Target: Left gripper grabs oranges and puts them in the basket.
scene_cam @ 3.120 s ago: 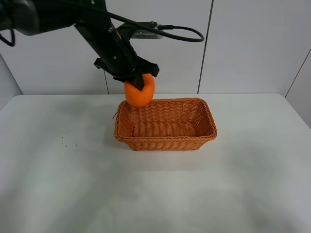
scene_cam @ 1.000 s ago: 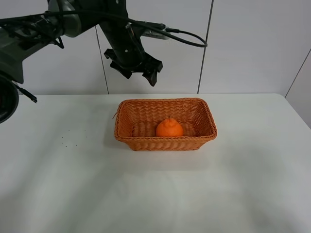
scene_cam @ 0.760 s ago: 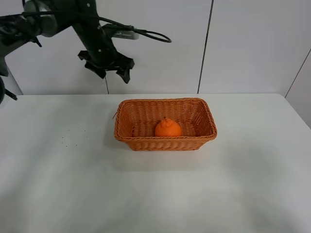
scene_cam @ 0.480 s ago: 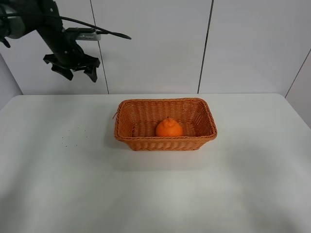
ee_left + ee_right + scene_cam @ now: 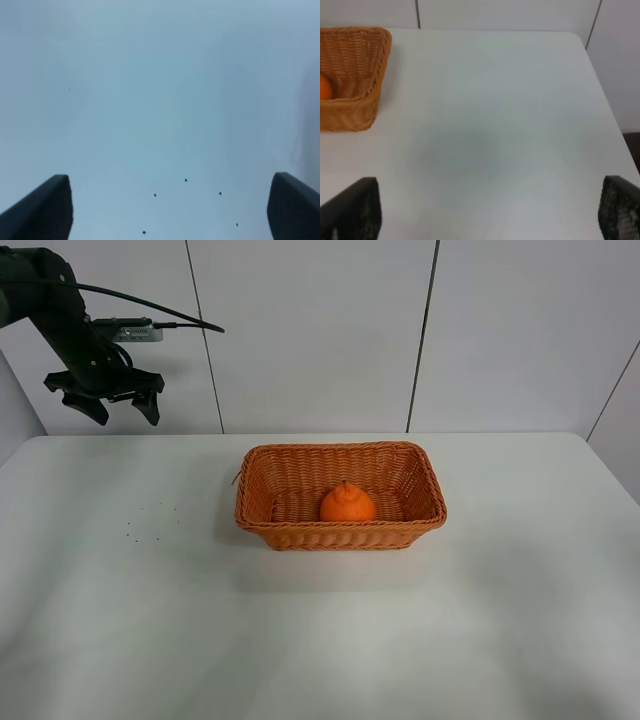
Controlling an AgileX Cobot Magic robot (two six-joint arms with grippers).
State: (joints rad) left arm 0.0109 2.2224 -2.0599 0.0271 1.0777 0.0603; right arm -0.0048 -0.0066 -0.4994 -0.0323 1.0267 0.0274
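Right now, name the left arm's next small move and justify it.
Probably just let the left gripper finish pulling back to rest. The orange already sits inside the basket, no other orange shows on the table, and the gripper is open, empty and raised far left of the basket.

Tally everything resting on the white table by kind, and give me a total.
Round bright orange fruit with a knobbly top: 1
Rectangular woven wicker basket, orange-brown: 1
Total: 2
The fruit lies inside the basket. The black left tool hangs open and empty above the table's far left corner.
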